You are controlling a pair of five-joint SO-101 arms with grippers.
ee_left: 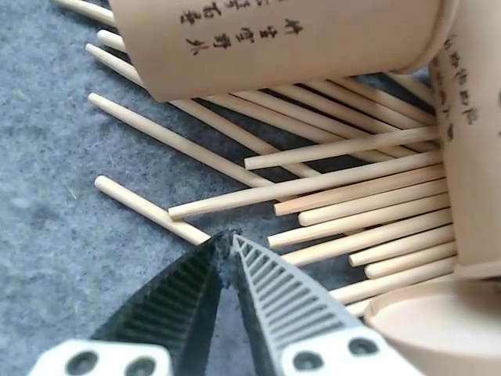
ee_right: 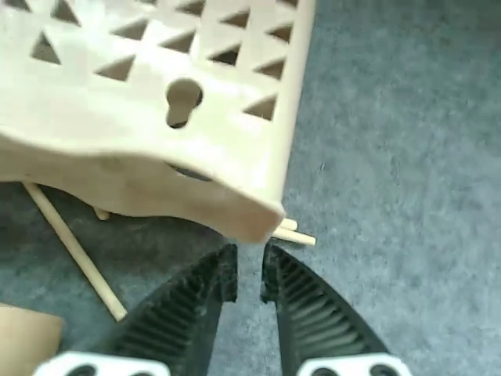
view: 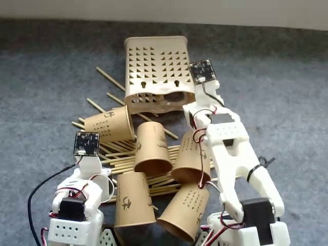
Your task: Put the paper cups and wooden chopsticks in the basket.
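A beige perforated basket (view: pixel 155 72) lies tipped over at the back of the grey mat. Several brown paper cups (view: pixel 151 148) lie on their sides in front of it, on a spread of wooden chopsticks (view: pixel 119 160). My left gripper (ee_left: pixel 228 240) is shut and holds nothing; its tips hover over the near end of a chopstick (ee_left: pixel 149 210), with one cup (ee_left: pixel 274 39) beyond and another cup (ee_left: pixel 476 157) to the side. My right gripper (ee_right: pixel 249 272) is slightly open and empty, just short of the basket's corner (ee_right: pixel 254 215), where chopstick ends (ee_right: pixel 296 233) poke out.
The left arm (view: pixel 77 210) stands at the front left and the right arm (view: pixel 236 159) at the front right, flanking the pile. Loose chopsticks (view: pixel 110 79) also lie to the left of the basket. Bare grey mat (view: pixel 41 92) spreads on both sides.
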